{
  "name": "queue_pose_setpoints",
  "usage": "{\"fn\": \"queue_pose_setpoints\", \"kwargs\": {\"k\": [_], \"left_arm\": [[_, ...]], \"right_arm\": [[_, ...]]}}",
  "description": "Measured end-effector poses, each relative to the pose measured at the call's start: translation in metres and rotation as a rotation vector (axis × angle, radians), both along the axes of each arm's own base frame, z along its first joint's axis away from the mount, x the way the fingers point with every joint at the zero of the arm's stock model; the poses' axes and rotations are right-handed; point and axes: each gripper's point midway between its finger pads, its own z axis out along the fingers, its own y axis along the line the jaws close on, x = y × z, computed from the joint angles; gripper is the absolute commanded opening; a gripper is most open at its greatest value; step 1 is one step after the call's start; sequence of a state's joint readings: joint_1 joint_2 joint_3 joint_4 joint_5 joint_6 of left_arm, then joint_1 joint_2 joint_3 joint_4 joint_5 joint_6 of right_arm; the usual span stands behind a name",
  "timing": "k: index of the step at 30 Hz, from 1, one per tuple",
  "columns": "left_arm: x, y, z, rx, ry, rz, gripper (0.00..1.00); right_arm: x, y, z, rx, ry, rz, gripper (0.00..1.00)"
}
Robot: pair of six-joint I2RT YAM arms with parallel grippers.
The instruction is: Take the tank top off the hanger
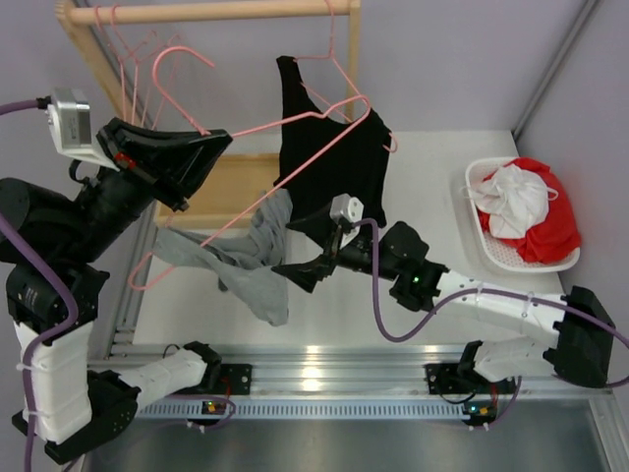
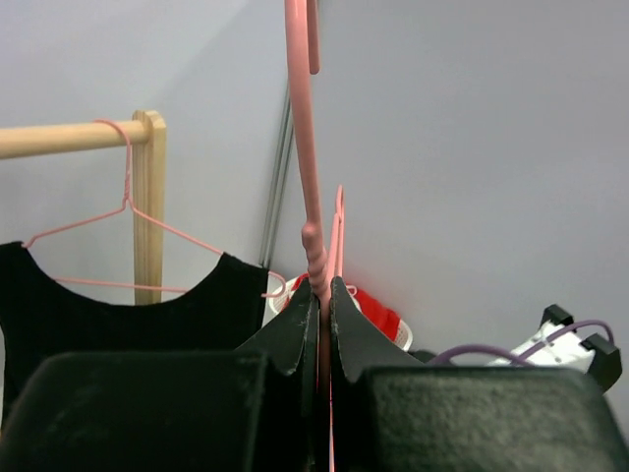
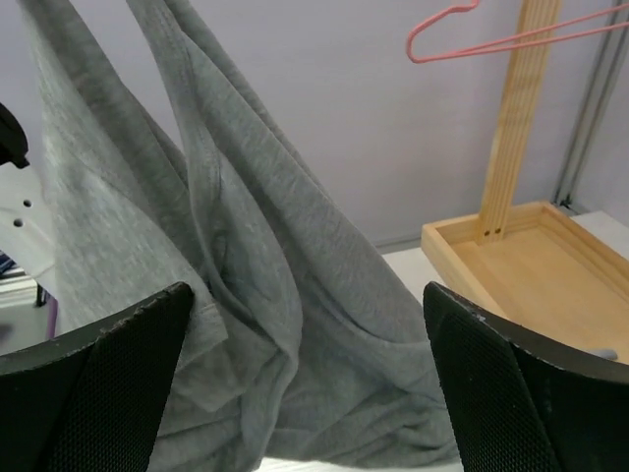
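Observation:
A grey tank top (image 1: pixel 251 258) hangs draped over a pink wire hanger (image 1: pixel 285 118) that is tilted above the table's left half. My left gripper (image 1: pixel 221 143) is shut on the hanger's twisted neck, which the left wrist view shows pinched between the jaws (image 2: pixel 322 295). My right gripper (image 1: pixel 295 275) is open and sits right beside the hanging cloth. In the right wrist view the grey cloth (image 3: pixel 265 295) fills the space between the spread fingers (image 3: pixel 108 383), with its lower folds near the table.
A wooden rack (image 1: pixel 216 12) at the back holds spare pink hangers and a black top (image 1: pixel 329 167) on its own hanger. Its wooden base tray (image 3: pixel 531 265) lies behind the cloth. A white basket (image 1: pixel 491 246) of red and white clothes stands at the right.

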State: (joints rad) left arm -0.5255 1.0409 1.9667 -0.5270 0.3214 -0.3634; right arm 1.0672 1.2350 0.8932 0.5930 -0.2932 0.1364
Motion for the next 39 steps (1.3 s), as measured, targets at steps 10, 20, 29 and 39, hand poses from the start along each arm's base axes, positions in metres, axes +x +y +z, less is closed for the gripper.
{"fn": "queue_pose_setpoints", "kwargs": {"k": [10, 20, 29, 39], "left_arm": [[-0.016, 0.010, 0.043, -0.080, -0.068, -0.004, 0.00], [0.001, 0.001, 0.043, -0.101, -0.014, -0.011, 0.00], [0.002, -0.001, 0.043, -0.117, 0.007, -0.023, 0.00], [0.007, 0.002, 0.033, -0.145, -0.019, 0.007, 0.00]], "right_arm": [[-0.027, 0.046, -0.038, 0.081, -0.017, 0.167, 0.99], [-0.051, 0.086, -0.037, 0.137, -0.034, 0.282, 0.99], [-0.049, 0.127, -0.042, 0.136, -0.042, 0.328, 0.74], [-0.115, 0.128, -0.046, 0.054, 0.003, 0.502, 0.00]]}}
